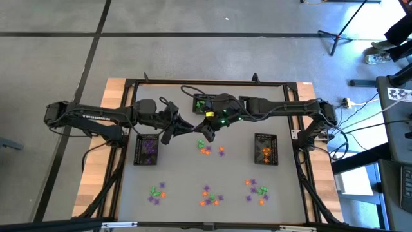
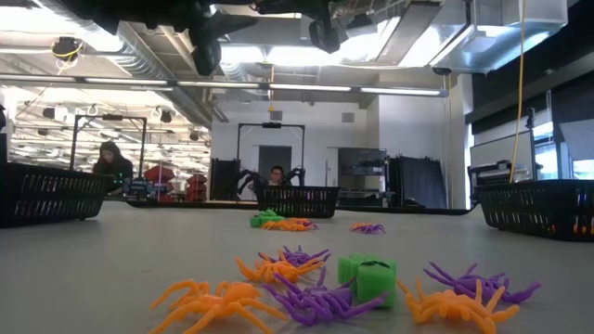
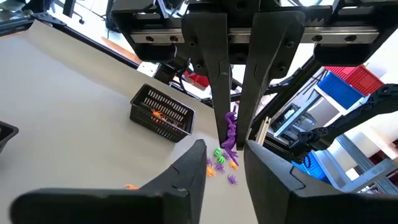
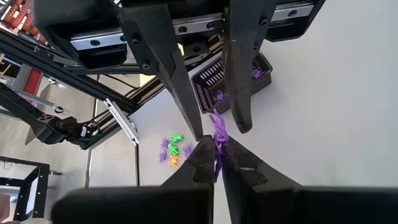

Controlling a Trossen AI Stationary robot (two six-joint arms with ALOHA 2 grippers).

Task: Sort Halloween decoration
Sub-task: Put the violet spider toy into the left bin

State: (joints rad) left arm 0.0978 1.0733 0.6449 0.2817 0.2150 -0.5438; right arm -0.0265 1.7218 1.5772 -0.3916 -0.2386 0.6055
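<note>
Above the middle of the table my right gripper [image 4: 216, 143] is shut on a purple Halloween decoration [image 4: 218, 127], a small trinket. My left gripper [image 3: 224, 148] faces it from the table's left and is open. Its fingers [image 4: 198, 134] stand on either side of the same trinket [image 3: 231, 134] with a gap showing. In the high view the two grippers meet tip to tip, left [image 1: 185, 127] and right [image 1: 205, 132]. More purple, green and orange trinkets lie on the table in clusters [image 1: 207, 148], [image 1: 156, 191], [image 1: 210, 196], [image 1: 256, 189]. My right gripper pinches the purple trinket between its two fingertips [image 4: 205, 149]. One end [image 4: 216, 163] sits between the fingers and the rest [image 3: 231, 127] sticks out beyond them. The fingers come from the table's right, slanting down. The trinket is lifted clear of the table.
Three black mesh baskets stand on the table. The left one [image 1: 147, 149] holds purple pieces, the right one [image 1: 266, 148] holds orange pieces, and the third [image 1: 205, 103] is at the far middle. People sit in the room beyond the table [image 2: 275, 176].
</note>
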